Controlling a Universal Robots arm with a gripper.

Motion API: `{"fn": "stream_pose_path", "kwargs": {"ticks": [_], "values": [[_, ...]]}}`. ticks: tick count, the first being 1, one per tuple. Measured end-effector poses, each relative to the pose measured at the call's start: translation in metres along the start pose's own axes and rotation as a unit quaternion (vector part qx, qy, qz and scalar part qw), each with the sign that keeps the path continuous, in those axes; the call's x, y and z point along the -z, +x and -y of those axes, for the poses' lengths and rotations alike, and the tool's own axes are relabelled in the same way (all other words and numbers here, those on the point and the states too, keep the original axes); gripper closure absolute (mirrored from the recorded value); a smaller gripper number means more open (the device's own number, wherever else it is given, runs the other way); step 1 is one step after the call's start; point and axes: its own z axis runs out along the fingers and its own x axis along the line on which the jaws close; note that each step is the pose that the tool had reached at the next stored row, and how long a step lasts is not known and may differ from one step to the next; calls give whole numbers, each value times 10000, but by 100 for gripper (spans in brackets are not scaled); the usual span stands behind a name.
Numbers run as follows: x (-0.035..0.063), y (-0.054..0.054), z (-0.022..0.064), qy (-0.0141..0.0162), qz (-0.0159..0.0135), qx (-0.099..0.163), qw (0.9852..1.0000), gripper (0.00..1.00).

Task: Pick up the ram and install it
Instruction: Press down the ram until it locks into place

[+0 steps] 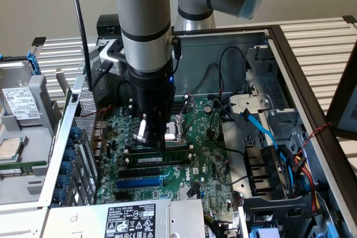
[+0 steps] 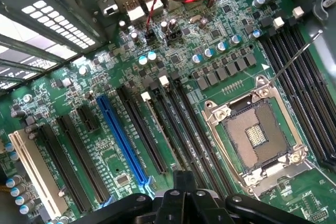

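The ram (image 1: pixel 159 160) is a long green stick with a white label. It stands on edge in one of the black memory slots of the motherboard (image 1: pixel 206 171), in front of the CPU socket (image 1: pixel 177 129). In the wrist view the ram (image 2: pixel 160 135) appears as a thin edge running along a slot. My gripper (image 1: pixel 152 140) hangs straight down inside the open computer case, its tip just above the middle of the ram's length. In the wrist view the gripper (image 2: pixel 184 181) looks shut, with nothing between its fingers.
A blue expansion slot (image 1: pixel 139 182) (image 2: pixel 122 137) lies beside the memory slots. The open CPU socket (image 2: pixel 257 135) is close by. Blue and black cables (image 1: pixel 262 132) hang at the exterior view's right. A drive cage with a hard drive (image 1: pixel 19 104) sits outside the case on the left.
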Motion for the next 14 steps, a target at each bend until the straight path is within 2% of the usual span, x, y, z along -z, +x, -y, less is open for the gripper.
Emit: {"fn": "stream_pose_path", "kwargs": {"ticks": [4, 7, 10, 14], "values": [[-7, 0, 0, 11, -3, -339, 9994, 89], [-12, 0, 0, 20, -6, -593, 9982, 89], [-16, 1, 0, 28, -9, -851, 9964, 89], [-17, 1, 0, 39, -12, -1178, 9930, 89]]}}
